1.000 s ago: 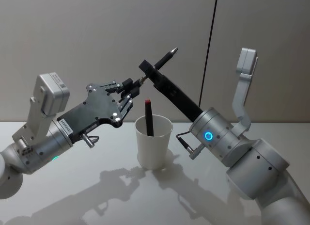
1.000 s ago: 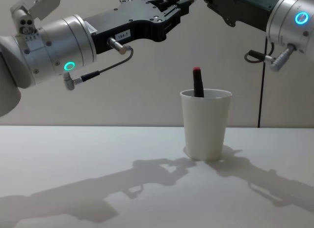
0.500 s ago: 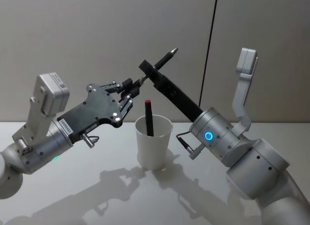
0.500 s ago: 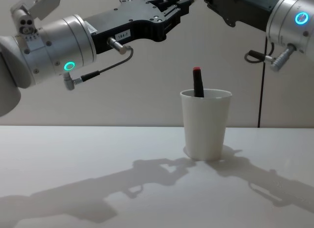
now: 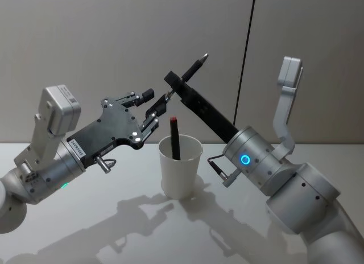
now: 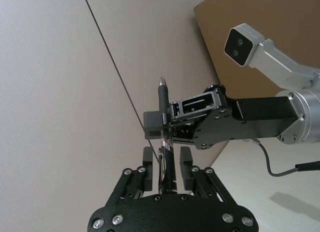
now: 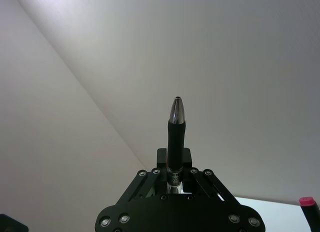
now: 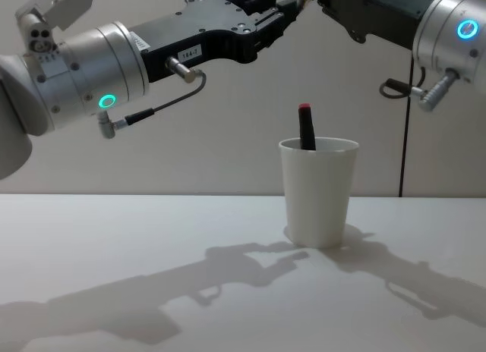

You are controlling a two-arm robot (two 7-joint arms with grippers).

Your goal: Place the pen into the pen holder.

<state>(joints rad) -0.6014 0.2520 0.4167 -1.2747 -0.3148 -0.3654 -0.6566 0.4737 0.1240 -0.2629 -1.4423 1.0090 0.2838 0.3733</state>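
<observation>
1. The slim black pen with a silver metal tip (image 5: 192, 70) is in the air above and just behind the pen holder, slanted, its tip up and toward the wall.
2. The right gripper (image 5: 177, 83), black and long-bodied, is clenched on the pen's middle; in the right wrist view the pen (image 7: 175, 137) stands out from between its closed fingers (image 7: 161, 159), the silver tip pointing away.
3. In the left wrist view the pen (image 6: 163, 122) runs through the right gripper (image 6: 167, 129), and its lower end lies in the gap between the left gripper's pads (image 6: 148, 162).
4. The left gripper (image 5: 153, 108), black with linked fingers, is released: its two fingertips stand apart on either side of the pen's lower end, not pressing it. It sits up and left of the holder's rim.
5. The plain white tapered paper cup serving as the pen holder (image 5: 181, 167) stands upright on the white table (image 5: 114, 230), between the two arms and below both grippers.
6. A dark marker with a red cap (image 5: 174, 137) already stands in the cup, leaning slightly, with its cap above the rim.
7. In the chest view the cup (image 8: 317, 191) and marker (image 8: 306, 127) sit right of centre, and the left gripper (image 8: 285, 9) is near the top edge, well above them.
</observation>
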